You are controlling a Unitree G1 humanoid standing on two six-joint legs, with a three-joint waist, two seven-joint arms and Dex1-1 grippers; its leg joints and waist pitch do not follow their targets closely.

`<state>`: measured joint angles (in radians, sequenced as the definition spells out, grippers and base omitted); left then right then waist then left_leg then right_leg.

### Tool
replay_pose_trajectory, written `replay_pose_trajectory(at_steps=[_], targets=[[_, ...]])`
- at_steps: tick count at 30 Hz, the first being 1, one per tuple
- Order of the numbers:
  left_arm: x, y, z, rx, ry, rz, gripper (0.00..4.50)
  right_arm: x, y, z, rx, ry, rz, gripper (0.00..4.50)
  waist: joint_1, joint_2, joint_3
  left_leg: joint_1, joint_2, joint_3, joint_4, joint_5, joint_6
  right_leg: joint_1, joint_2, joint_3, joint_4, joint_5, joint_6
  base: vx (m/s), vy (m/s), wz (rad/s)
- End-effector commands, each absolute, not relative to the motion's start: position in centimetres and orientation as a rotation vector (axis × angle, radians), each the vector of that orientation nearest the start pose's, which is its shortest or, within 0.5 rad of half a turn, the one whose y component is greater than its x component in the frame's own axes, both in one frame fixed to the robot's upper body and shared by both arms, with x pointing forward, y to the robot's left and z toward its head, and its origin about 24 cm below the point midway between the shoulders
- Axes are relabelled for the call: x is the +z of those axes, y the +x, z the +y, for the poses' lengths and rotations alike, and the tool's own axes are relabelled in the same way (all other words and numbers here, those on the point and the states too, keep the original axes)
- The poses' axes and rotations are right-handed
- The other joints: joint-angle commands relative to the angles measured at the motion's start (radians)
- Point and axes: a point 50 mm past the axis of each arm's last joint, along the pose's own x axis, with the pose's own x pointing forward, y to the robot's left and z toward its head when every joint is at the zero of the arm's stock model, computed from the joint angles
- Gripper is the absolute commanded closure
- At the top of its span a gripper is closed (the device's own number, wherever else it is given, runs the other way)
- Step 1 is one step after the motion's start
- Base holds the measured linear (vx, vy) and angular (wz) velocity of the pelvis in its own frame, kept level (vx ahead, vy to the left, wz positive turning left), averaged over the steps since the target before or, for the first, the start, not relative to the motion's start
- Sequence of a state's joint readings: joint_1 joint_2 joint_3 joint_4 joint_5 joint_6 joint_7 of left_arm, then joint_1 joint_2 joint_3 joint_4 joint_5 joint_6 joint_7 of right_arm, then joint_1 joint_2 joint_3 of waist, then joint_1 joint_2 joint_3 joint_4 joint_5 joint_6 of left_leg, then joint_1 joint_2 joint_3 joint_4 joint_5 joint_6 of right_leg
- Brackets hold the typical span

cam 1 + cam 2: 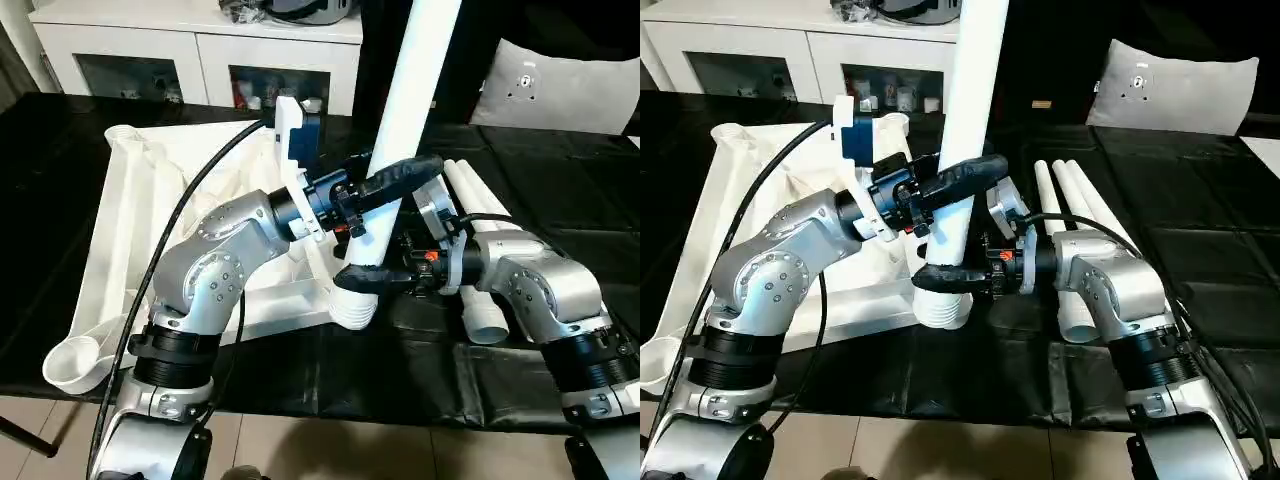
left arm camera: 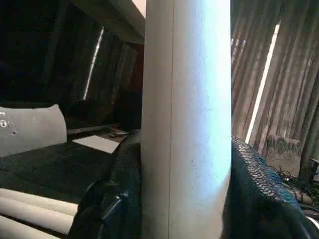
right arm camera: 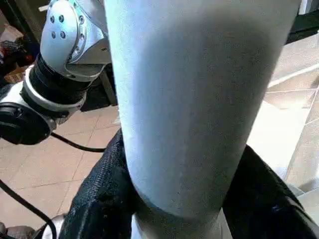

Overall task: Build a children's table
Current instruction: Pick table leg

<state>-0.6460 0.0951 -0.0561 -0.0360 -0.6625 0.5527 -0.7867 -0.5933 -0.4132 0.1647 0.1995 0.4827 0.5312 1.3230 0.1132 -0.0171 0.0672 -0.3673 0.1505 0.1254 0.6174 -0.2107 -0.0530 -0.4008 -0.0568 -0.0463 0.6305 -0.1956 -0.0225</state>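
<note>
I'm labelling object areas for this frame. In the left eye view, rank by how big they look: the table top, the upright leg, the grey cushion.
1. Table top, largest, though partly hidden by the left arm.
2. Upright leg; its top runs out of frame.
3. Grey cushion, smallest; it lies farther back, so its look may understate it.

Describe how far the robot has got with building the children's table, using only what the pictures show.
Done: nothing fitted yet; the table top lies underside up, its near corner socket empty. In hand: both end effectors, left and right, grip one upright leg whose threaded end sits beside the top's corner. Left: three legs lie on the black cloth.
</note>
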Motion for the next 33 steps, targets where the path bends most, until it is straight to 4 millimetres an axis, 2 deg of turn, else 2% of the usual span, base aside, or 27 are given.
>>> replay_pose_trajectory(at_steps=[1, 5, 6, 8, 11, 14, 19, 21, 24, 25, 28, 29, 31, 33], targets=[[20.4, 29.6, 5.0, -1.34, -0.366, -0.212, 2.71, 12.9, 30.3, -12.3, 1.522, 0.102, 0.223, 2.62, 0.003, 0.007, -0.079, 0.002, 0.064, -0.006, -0.064, -0.041, 0.057, 0.074, -0.085, 0.044, -0.062, -0.019, -0.277, 0.0, 0.0, 0.0], [20.2, 29.8, 4.9, -1.315, -0.371, -0.187, 2.71, 12.9, 30.6, -12.2, 1.474, 0.125, 0.203, 2.62, 0.003, 0.007, -0.079, 0.001, 0.063, -0.005, -0.064, -0.035, 0.058, 0.074, -0.085, 0.044, -0.061, -0.012, -0.277, 0.0, 0.0, 0.0], [20.2, 29.8, 4.9, -1.315, -0.371, -0.187, 2.36, 12.9, 30.6, -12.2, 1.474, 0.125, 0.203, 2.62, 0.002, 0.006, -0.078, 0.001, 0.063, -0.005, -0.064, -0.037, 0.057, 0.074, -0.085, 0.044, -0.062, -0.016, -0.276, 0.0, 0.0, 0.0], [20.3, 29.6, 4.9, -1.334, -0.367, -0.178, 1.98, 13.0, 31.1, -11.8, 1.408, 0.141, 0.175, 2.62, 0.002, 0.003, -0.079, 0.001, 0.063, -0.005, -0.065, -0.035, 0.056, 0.073, -0.086, 0.044, -0.062, -0.021, -0.275, 0.0, 0.0, 0.0], [20.5, 29.0, 4.6, -1.386, -0.372, -0.167, 1.83, 12.4, 31.1, -11.3, 1.382, 0.095, 0.21, 2.62, 0.003, 0.007, -0.078, 0.002, 0.062, -0.004, -0.066, -0.039, 0.037, 0.072, -0.085, 0.043, -0.062, -0.039, -0.267, 0.0, 0.0, 0.0], [20.6, 28.8, 4.3, -1.403, -0.367, -0.167, 1.64, 12.0, 31.1, -11.0, 1.37, 0.073, 0.207, 2.62, 0.003, 0.009, -0.078, 0.003, 0.064, -0.004, -0.067, -0.045, 0.036, 0.07, -0.085, 0.044, -0.061, -0.029, -0.267, 0.0, 0.0, 0.0], [20.6, 27.9, 3.1, -1.458, -0.351, -0.161, 1.37, 11.1, 32.1, -10.1, 1.248, 0.054, 0.202, 2.62, 0.0, 0.01, -0.078, 0.002, 0.062, -0.004, -0.068, -0.056, 0.023, 0.071, -0.085, 0.044, -0.062, -0.035, -0.263, 0.0, 0.0, 0.0], [20.6, 27.4, 2.5, -1.478, -0.33, -0.16, 1.06, 10.9, 32.3, -9.9, 1.215, 0.06, 0.199, 2.62, 0.0, 0.018, -0.077, 0.003, 0.064, -0.006, -0.069, -0.065, 0.019, 0.071, -0.085, 0.044, -0.062, -0.044, -0.257, 0.0, 0.0, 0.0], [20.7, 27.0, 2.2, -1.497, -0.336, -0.165, 0.92, 10.9, 32.6, -9.7, 1.159, 0.068, 0.155, 2.62, -0.001, 0.015, -0.077, 0.004, 0.064, -0.004, -0.07, -0.072, 0.016, 0.071, -0.084, 0.045, -0.063, -0.039, -0.258, 0.0, 0.0, 0.0], [20.7, 27.0, 2.2, -1.491, -0.335, -0.169, 0.83, 10.9, 32.7, -9.7, 1.145, 0.071, 0.145, 2.62, 0.0, 0.02, -0.077, 0.004, 0.064, -0.005, -0.07, -0.07, 0.014, 0.07, -0.085, 0.045, -0.061, -0.034, -0.259, 0.0, 0.0, 0.0], [20.9, 27.4, 2.6, -1.452, -0.372, -0.184, 0.52, 10.8, 32.7, -9.8, 1.124, 0.085, 0.163, 2.62, -0.003, 0.018, -0.077, 0.003, 0.063, -0.006, -0.071, -0.072, 0.014, 0.072, -0.082, 0.045, -0.061, -0.017, -0.259, 0.0, 0.0, 0.0], [21.0, 28.0, 3.6, -1.39, -0.398, -0.203, 0.48, 10.8, 32.6, -10.3, 1.115, 0.088, 0.162, 2.62, -0.002, 0.015, -0.076, 0.004, 0.063, -0.004, -0.071, -0.074, 0.016, 0.073, -0.082, 0.045, -0.063, -0.018, -0.26, 0.0, 0.0, 0.0], [20.9, 28.2, 4.2, -1.363, -0.401, -0.205, 0.41, 10.8, 32.6, -10.6, 1.099, 0.099, 0.158, 2.62, -0.001, 0.015, -0.077, 0.003, 0.063, -0.004, -0.071, -0.071, 0.016, 0.073, -0.083, 0.045, -0.063, -0.017, -0.261, 0.0, 0.0, 0.0], [19.8, 28.8, 5.7, -1.296, -0.321, -0.177, 0.41, 11.1, 32.7, -11.3, 1.049, 0.124, 0.124, 2.62, -0.002, 0.016, -0.076, 0.002, 0.063, -0.005, -0.072, -0.077, 0.015, 0.072, -0.083, 0.046, -0.063, -0.034, -0.252, 0.0, 0.0, 0.0]])
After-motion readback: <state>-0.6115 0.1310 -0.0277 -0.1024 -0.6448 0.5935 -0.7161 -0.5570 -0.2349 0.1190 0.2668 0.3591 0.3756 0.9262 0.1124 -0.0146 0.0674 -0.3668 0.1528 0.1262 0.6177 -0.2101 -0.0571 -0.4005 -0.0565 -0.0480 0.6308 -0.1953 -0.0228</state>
